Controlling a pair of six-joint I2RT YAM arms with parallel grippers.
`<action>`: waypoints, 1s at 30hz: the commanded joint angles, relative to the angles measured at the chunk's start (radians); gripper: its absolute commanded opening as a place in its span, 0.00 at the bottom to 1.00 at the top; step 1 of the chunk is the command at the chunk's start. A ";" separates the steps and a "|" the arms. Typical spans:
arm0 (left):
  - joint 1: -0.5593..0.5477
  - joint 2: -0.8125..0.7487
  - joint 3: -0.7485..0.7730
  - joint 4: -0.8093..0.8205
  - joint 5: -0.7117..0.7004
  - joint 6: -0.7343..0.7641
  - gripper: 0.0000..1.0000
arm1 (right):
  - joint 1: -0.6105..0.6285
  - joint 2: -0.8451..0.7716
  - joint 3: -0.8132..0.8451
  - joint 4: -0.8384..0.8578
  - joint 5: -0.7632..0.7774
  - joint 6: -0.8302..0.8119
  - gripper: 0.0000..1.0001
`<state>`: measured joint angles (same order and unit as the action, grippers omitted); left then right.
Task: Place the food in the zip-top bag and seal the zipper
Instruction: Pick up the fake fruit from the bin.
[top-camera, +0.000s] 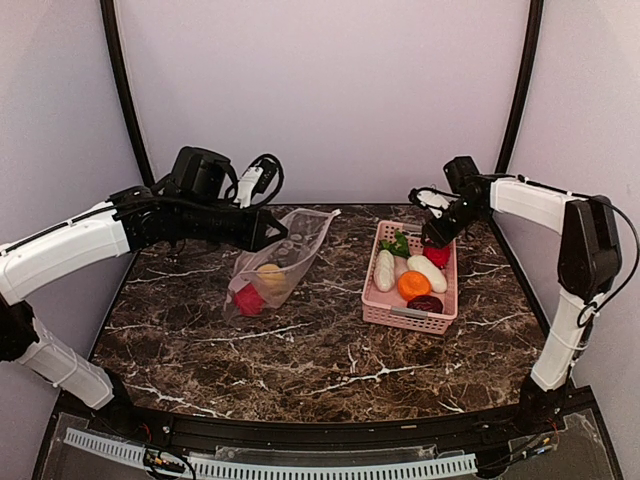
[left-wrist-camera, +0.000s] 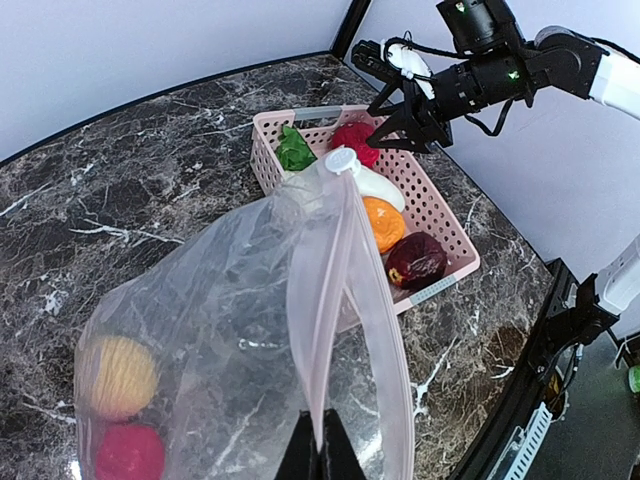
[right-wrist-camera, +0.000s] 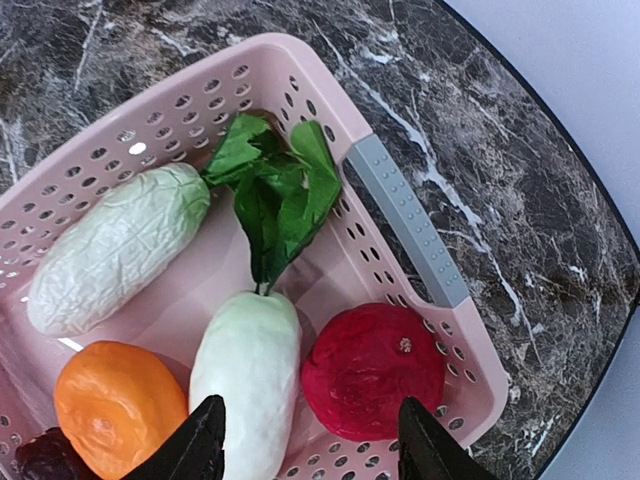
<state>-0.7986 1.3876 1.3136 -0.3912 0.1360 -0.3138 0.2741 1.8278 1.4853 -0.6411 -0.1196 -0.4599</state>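
The zip-top bag (top-camera: 283, 258) lies slanted on the table, left of centre, its mouth lifted. My left gripper (left-wrist-camera: 322, 452) is shut on the zipper (left-wrist-camera: 330, 300) strip at the mouth edge. Inside the bag are a yellow fruit (left-wrist-camera: 117, 375) and a red piece (left-wrist-camera: 130, 452). The remaining food sits in a pink basket (right-wrist-camera: 405, 215): two white oblong pieces (right-wrist-camera: 245, 380), an orange (right-wrist-camera: 115, 400), green leaves (right-wrist-camera: 280, 190), a dark red piece (left-wrist-camera: 416, 260) and a red apple (right-wrist-camera: 372, 370). My right gripper (right-wrist-camera: 310, 445) hovers open over the basket's far corner, its fingers straddling the apple and part of a white piece.
The pink basket (top-camera: 410, 318) stands right of centre on the dark marble table (top-camera: 300, 355). A grey handle (right-wrist-camera: 405, 215) runs along its far rim. Cables and a plug (top-camera: 250, 182) are on my left arm's wrist. The table's right edge is close to the basket.
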 joint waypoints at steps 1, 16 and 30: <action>0.002 -0.024 -0.004 -0.012 -0.035 0.016 0.01 | 0.002 0.018 -0.012 0.042 0.099 -0.033 0.56; 0.003 -0.024 -0.012 -0.002 -0.029 0.013 0.01 | 0.002 0.075 -0.033 0.044 0.184 -0.048 0.56; 0.002 -0.041 -0.038 0.017 -0.027 -0.005 0.01 | 0.005 0.132 -0.032 0.067 0.259 -0.043 0.62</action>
<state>-0.7986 1.3865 1.2999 -0.3901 0.1120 -0.3092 0.2749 1.9213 1.4597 -0.6022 0.0914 -0.5034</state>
